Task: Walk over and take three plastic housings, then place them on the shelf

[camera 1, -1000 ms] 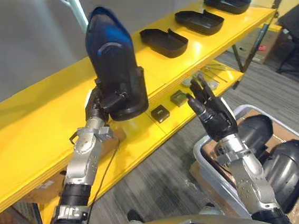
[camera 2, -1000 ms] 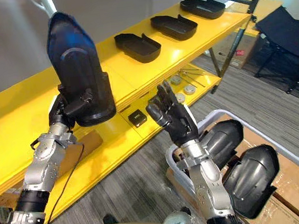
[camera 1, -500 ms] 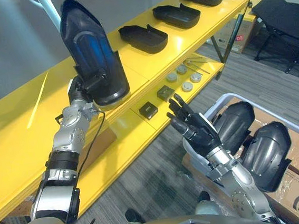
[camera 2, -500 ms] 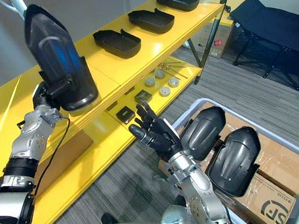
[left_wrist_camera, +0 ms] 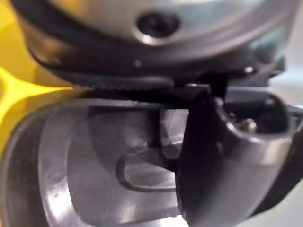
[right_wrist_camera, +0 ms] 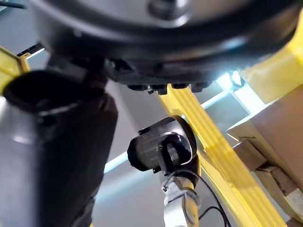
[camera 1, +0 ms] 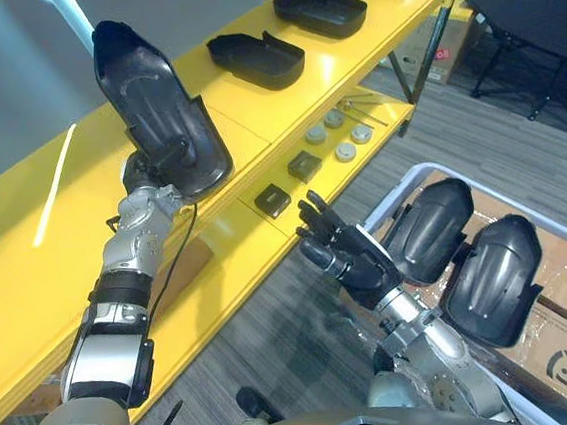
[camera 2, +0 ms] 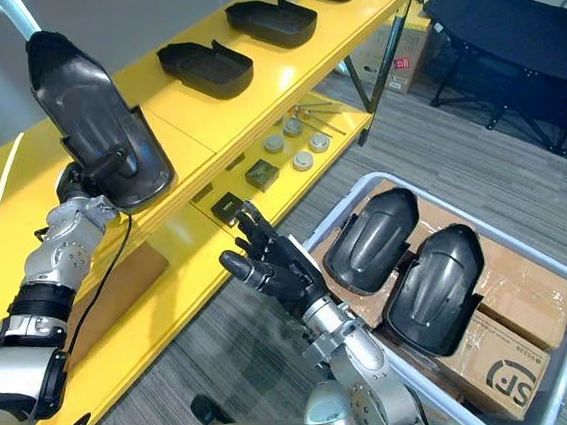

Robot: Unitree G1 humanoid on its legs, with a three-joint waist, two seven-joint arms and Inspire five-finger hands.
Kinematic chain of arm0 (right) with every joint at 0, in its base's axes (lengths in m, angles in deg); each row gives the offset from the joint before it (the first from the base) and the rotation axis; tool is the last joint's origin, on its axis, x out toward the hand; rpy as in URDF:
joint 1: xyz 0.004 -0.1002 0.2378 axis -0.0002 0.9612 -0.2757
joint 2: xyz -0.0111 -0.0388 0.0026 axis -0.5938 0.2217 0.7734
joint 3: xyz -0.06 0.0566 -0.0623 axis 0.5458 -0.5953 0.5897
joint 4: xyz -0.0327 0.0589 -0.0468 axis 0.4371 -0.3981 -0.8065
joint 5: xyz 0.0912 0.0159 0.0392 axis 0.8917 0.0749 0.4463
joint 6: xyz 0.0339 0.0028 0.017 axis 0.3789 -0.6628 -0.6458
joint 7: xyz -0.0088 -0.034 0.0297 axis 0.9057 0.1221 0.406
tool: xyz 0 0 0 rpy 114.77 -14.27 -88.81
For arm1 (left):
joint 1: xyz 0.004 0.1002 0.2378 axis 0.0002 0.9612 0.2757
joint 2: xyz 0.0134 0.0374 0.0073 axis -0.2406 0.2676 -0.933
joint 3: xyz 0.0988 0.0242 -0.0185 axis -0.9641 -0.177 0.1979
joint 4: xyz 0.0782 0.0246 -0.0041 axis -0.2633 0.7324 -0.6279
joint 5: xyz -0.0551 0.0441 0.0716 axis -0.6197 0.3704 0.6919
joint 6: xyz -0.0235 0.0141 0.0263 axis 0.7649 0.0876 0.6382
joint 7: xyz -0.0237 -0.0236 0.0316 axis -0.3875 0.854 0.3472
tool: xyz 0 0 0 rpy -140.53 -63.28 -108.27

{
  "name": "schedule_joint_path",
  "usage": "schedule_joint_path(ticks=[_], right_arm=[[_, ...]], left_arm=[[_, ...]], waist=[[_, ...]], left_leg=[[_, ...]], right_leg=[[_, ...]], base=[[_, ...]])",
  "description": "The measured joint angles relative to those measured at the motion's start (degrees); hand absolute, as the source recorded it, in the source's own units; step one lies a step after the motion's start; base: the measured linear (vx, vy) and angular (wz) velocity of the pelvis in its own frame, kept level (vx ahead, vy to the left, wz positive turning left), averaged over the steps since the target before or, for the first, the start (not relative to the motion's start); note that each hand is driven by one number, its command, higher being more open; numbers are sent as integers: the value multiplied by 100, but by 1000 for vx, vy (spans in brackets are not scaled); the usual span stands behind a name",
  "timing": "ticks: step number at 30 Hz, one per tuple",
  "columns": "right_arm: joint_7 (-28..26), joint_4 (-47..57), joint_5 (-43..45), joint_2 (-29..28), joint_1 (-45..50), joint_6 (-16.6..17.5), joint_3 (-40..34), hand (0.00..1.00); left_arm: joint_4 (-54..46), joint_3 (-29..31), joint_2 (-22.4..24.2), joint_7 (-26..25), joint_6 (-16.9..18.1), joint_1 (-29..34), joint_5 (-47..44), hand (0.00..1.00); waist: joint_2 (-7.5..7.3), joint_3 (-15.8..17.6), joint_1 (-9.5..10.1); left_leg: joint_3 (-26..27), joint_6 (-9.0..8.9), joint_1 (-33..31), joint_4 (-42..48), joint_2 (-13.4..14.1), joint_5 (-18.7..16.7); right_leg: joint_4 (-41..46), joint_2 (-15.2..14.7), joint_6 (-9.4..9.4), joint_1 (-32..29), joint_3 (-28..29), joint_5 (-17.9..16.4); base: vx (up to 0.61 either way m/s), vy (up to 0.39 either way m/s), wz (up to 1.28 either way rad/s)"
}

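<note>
My left hand (camera 1: 143,178) is clamped on a black plastic housing (camera 1: 156,109), held nearly upright over the yellow shelf (camera 1: 28,267). My right hand (camera 1: 356,258) hangs with its fingers spread apart.

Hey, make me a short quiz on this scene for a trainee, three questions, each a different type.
1. True or false: the left hand holds a housing.
2. How many housings lie in the bin?
3. The right hand is: A open; B shut on a housing; C shut on the bin's rim.

Key: 1 true; 2 two; 3 A.
</note>
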Motion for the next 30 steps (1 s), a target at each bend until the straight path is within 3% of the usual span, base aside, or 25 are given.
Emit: schedule_joint_path(ticks=[3, 4, 12, 18, 25, 30], right_arm=[[123, 120, 2, -32, -37, -62, 114, 100], [138, 146, 2, -35, -48, -80, 134, 100], [321, 555, 5, -32, -330, -143, 302, 100], [493, 600, 6, -34, -462, -159, 338, 100], [586, 656, 6, -34, -458, -165, 408, 100], [588, 660, 6, -35, -452, -177, 561, 100]], left_arm=[[33, -2, 3, -332, 0, -281, 5, 0], [48, -2, 3, -399, 1, -352, 5, 100], [236, 37, -3, -1367, 51, -1191, 57, 100], [249, 213, -21, -1696, 61, -1503, 363, 100], [375, 266, -165, -1706, -99, -1646, 511, 100], [404, 278, -334, -1296, -447, -1644, 440, 100]], waist=[[-12, 200, -16], [-11, 239, -17], [-55, 717, -33], [-82, 974, -23], [-91, 1093, -15], [-93, 1093, 6]], left_leg=[[4, 9, -8, 0, 0, 7], [10, 11, -31, 0, 1, 8], [12, 35, -192, 5, -1, 33], [14, 36, -193, 6, 0, 31], [17, 37, -180, 6, 2, 29], [17, 37, -137, 6, 2, 29]], right_leg=[[0, 0, -3, -16, 17, 1], [1, 4, -3, -46, 37, 3], [18, 14, 18, -217, 73, 73], [18, 18, 12, -219, 76, 66], [23, 23, 11, -217, 90, 65], [23, 24, 11, -174, 91, 64]], base=[[0, 0, 0], [0, 0, 0], [0, 0, 0], [0, 0, 0], [0, 0, 0], [0, 0, 0]])
